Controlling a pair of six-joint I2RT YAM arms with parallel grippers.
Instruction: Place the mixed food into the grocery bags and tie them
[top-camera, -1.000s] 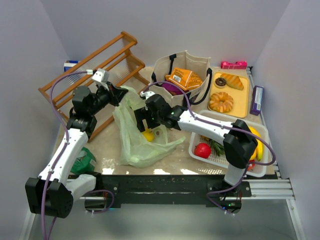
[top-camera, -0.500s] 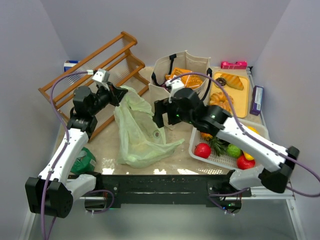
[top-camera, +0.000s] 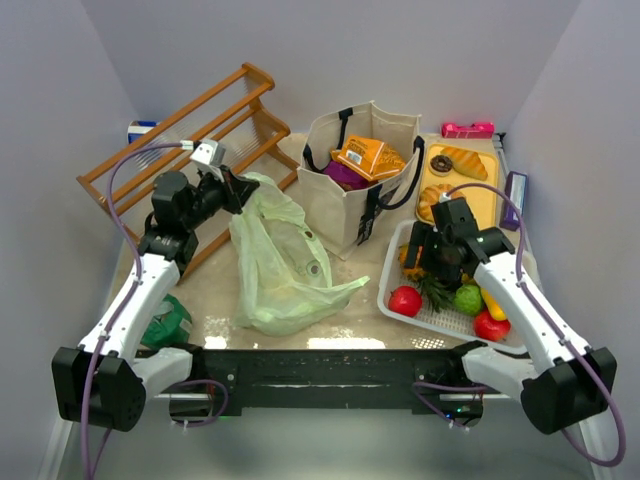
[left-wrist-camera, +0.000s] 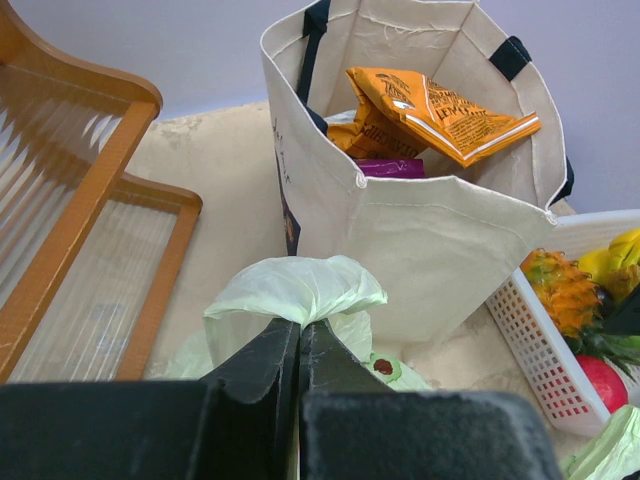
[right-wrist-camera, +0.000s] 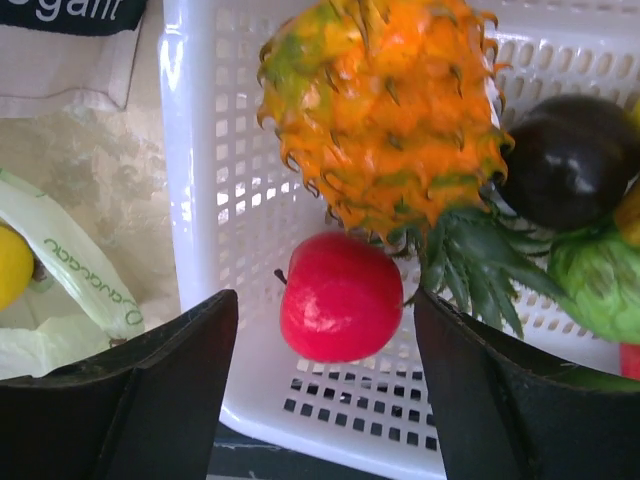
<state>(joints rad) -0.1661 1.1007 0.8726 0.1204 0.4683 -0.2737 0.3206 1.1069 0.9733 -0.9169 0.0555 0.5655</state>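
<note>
While right jaws gape, left jaws pinch the green bag (top-camera: 272, 268), lying front-to-back.

left tool (left-wrist-camera: 300, 345) clamped tight, arm outstretched; right tool (right-wrist-camera: 322, 312) spread wide, aimed downward.

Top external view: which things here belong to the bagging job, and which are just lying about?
Job in hand: green plastic bag, canvas tote, orange snack packet, purple packet, red apple.

Lying about: wooden rack, pastry tray, pineapple, white basket, dark green bundle, pink item.
</note>
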